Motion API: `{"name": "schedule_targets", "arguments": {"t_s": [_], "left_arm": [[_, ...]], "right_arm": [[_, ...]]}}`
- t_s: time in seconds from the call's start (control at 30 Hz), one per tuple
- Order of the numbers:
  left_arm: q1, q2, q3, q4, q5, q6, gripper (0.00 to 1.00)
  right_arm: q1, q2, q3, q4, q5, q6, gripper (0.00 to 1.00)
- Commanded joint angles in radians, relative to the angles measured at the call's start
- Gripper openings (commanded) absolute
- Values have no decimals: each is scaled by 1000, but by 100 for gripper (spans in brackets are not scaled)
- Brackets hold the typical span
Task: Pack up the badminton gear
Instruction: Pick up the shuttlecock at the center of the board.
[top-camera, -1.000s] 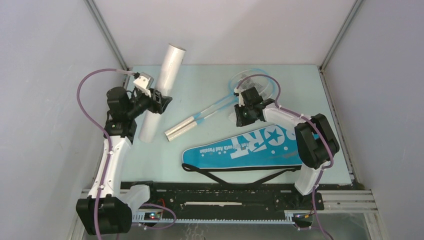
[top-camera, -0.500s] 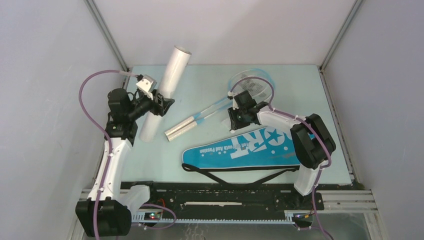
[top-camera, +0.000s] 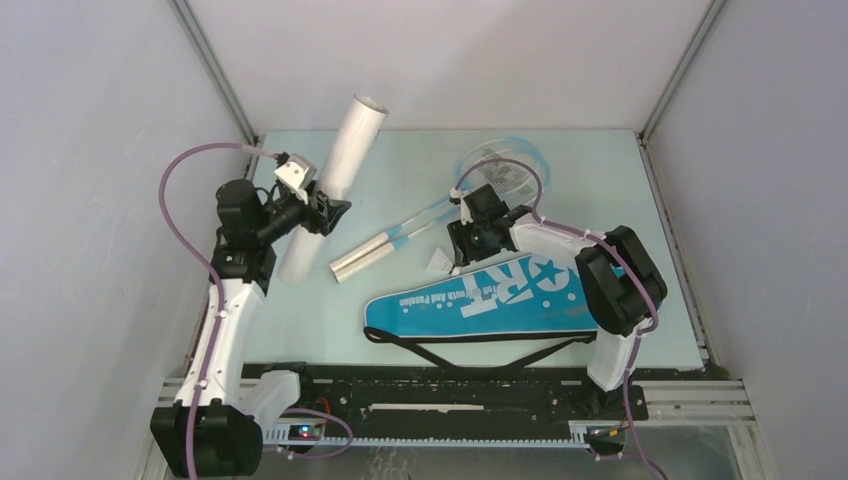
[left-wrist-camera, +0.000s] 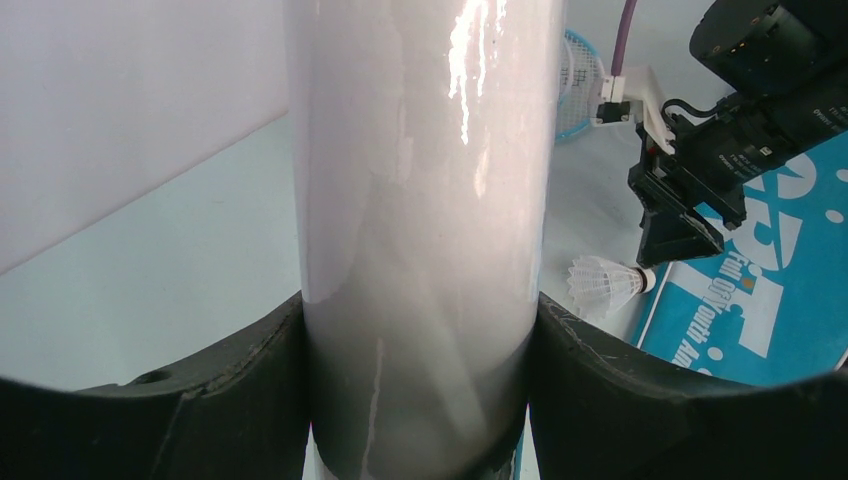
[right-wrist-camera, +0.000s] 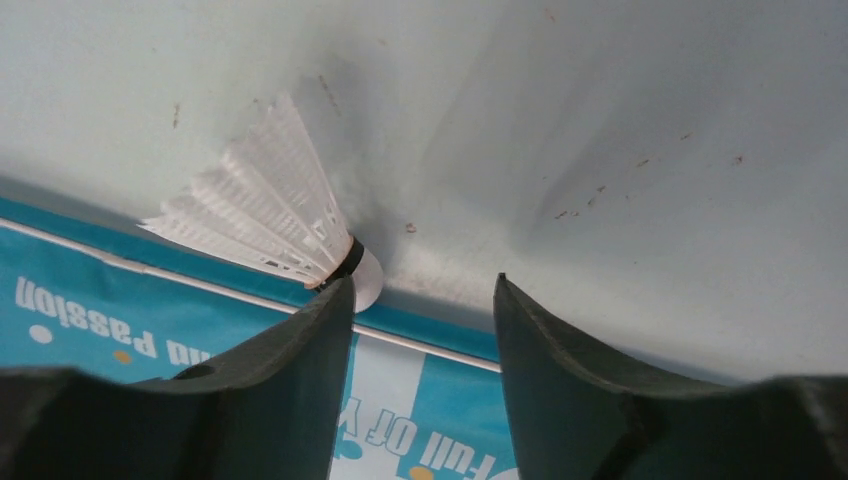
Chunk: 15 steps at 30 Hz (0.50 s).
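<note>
Grey walls enclose a pale green table, where the left gripper clamps the tube partway along. The tube is tilted, with its open end raised toward the back wall. The right gripper stands open with nothing between its fingers, low over the table. A shuttlecock lies just outside one finger, its cork by the fingertip, at the far edge of the bag. Two rackets lie behind, between the arms, handles pointing toward the tube.
</note>
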Motion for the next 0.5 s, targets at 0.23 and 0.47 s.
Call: {"name": "schedule_targets", "arguments": {"t_s": [0.23, 0.47], "left_arm": [[-6, -27, -2, 46, -70, -23, 23], [-5, -27, 15, 43, -135, -61, 24]], "right_arm": [[68, -165, 23, 4, -114, -309, 75], [123, -120, 142, -171, -194, -635, 75]]}}
